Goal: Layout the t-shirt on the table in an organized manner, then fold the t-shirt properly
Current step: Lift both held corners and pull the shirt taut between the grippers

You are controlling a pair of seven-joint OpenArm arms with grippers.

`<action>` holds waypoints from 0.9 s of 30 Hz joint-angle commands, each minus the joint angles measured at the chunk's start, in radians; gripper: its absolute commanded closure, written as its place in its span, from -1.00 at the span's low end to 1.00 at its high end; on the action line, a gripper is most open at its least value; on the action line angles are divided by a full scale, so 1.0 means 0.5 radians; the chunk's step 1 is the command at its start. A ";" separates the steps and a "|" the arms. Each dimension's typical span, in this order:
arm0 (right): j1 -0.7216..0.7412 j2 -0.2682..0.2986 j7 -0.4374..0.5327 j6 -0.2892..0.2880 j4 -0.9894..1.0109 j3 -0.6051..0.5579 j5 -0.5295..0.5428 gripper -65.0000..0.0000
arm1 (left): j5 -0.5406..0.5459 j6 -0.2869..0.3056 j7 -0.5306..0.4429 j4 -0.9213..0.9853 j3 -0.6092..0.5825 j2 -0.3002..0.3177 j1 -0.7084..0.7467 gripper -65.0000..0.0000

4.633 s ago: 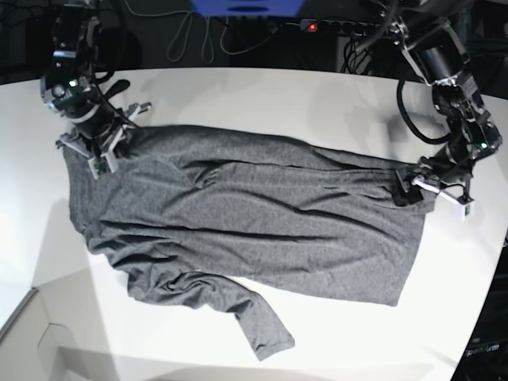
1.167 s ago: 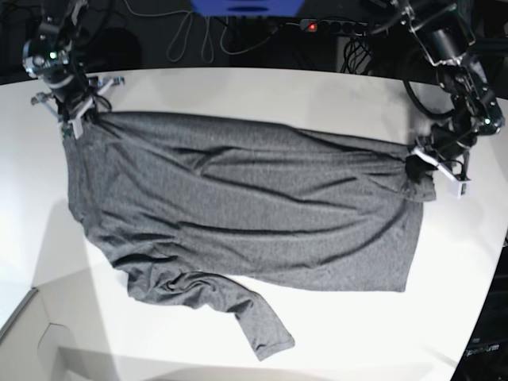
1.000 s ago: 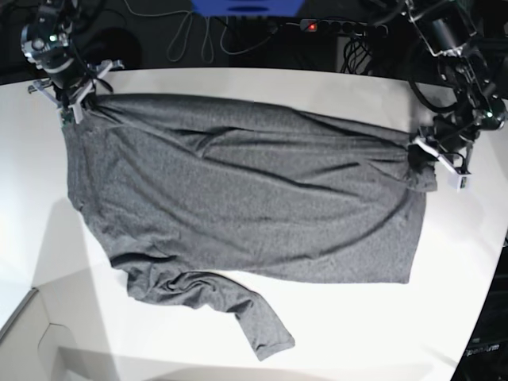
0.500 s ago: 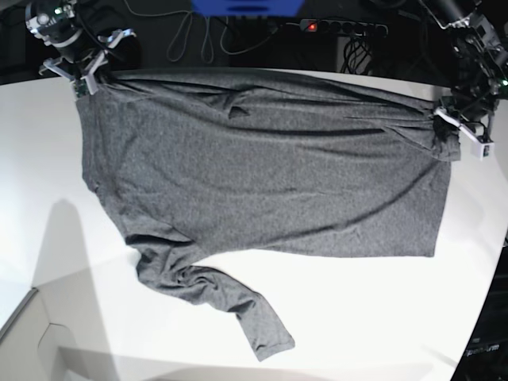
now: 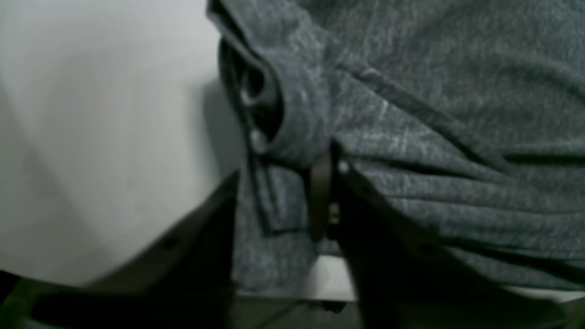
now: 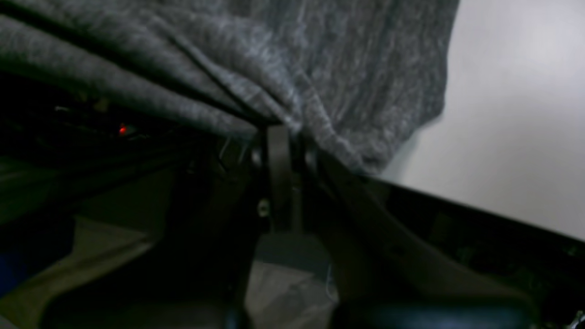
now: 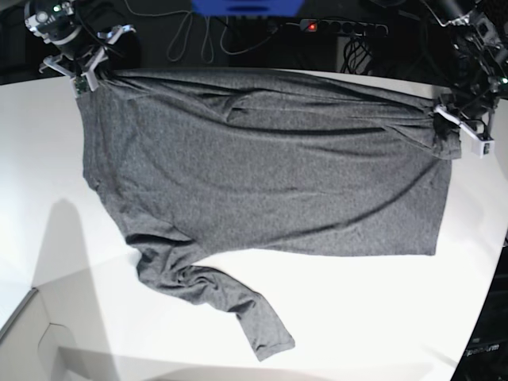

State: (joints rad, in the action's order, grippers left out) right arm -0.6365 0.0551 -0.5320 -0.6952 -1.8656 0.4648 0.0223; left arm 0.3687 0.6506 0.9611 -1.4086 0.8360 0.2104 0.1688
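Both arms reach to the worktop's [image 7: 333,333] far corners; right fingers [image 7: 83,75] pinch the shirt [image 7: 270,167], left fingers [image 7: 454,131] narrowly straddle its hem.

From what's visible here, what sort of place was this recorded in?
Probably a robotics lab bench: a plain white table holding only the t-shirt, with a power strip and loose cables behind it.

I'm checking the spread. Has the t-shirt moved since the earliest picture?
Yes. The t-shirt has shifted toward the table's far edge: its top edge now lies along that edge, near the power strip, and lies flatter.
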 commanded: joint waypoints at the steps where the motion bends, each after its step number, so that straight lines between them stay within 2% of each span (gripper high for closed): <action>1: -0.014 0.020 0.028 -0.006 -0.051 0.014 0.000 1.00 | -0.055 -0.023 0.059 -0.017 0.002 0.020 0.011 0.51; 4: -0.014 0.017 0.022 -0.006 -0.069 0.017 0.000 1.00 | -0.055 -0.023 0.059 -0.017 0.008 0.020 0.005 0.24; 6: -0.014 0.017 0.025 -0.006 -0.069 0.020 0.000 1.00 | -0.055 -0.023 0.059 -0.017 0.008 0.020 0.005 0.19; 9: -0.014 0.017 0.028 -0.006 -0.069 0.023 0.000 0.78 | -0.055 -0.023 0.059 -0.017 0.011 0.020 0.001 0.19; 14: -0.030 0.017 0.028 -0.006 -0.100 0.023 0.000 0.23 | -0.055 -0.023 0.059 -0.017 0.014 0.029 0.001 0.18; 17: -0.033 0.017 0.028 -0.006 -0.152 0.026 0.000 0.04 | -0.055 -0.023 0.059 -0.032 0.017 0.029 -0.002 0.18; 27: -0.011 0.008 0.028 -0.006 -0.226 0.128 0.003 0.02 | -0.055 -0.026 0.074 -0.373 0.020 0.013 0.014 0.18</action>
State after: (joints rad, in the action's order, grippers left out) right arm -0.6353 0.0502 -0.5343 -0.6949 -1.9583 0.5217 0.0120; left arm 0.3328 0.6392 1.0069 -1.5795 0.8410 0.2001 0.1795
